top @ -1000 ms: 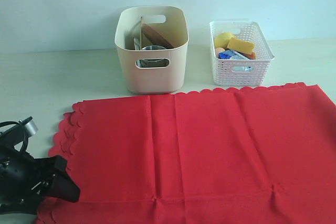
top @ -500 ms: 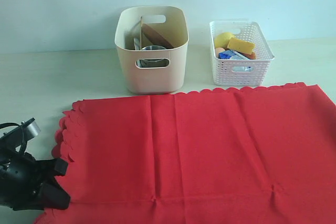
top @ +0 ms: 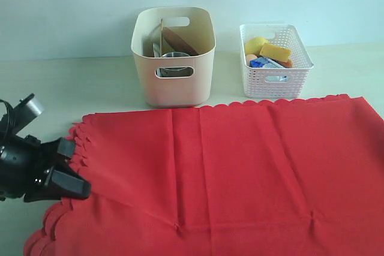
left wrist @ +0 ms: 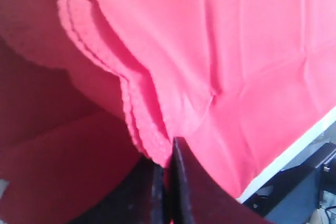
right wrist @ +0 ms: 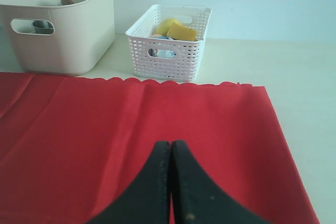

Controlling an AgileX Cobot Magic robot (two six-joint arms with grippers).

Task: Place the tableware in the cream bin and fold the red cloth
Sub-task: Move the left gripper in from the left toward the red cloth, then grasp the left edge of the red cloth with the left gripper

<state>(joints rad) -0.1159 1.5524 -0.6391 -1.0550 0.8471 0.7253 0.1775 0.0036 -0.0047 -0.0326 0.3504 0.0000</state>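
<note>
Where the red cloth [top: 240,172] has its scalloped left edge raised off the table [top: 60,88], the left gripper [top: 72,169] is clenched on it. Bare tabletop lies to the left and beyond, up to the cream bin [top: 174,58] and white basket [top: 275,61]. Only its wrist view shows the right gripper [right wrist: 170,148], pinched shut on nothing above the cloth.

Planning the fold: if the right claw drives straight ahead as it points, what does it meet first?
Probably the white lattice basket, past the red cloth; the shut right claw may skim cloth first, height unclear.
</note>
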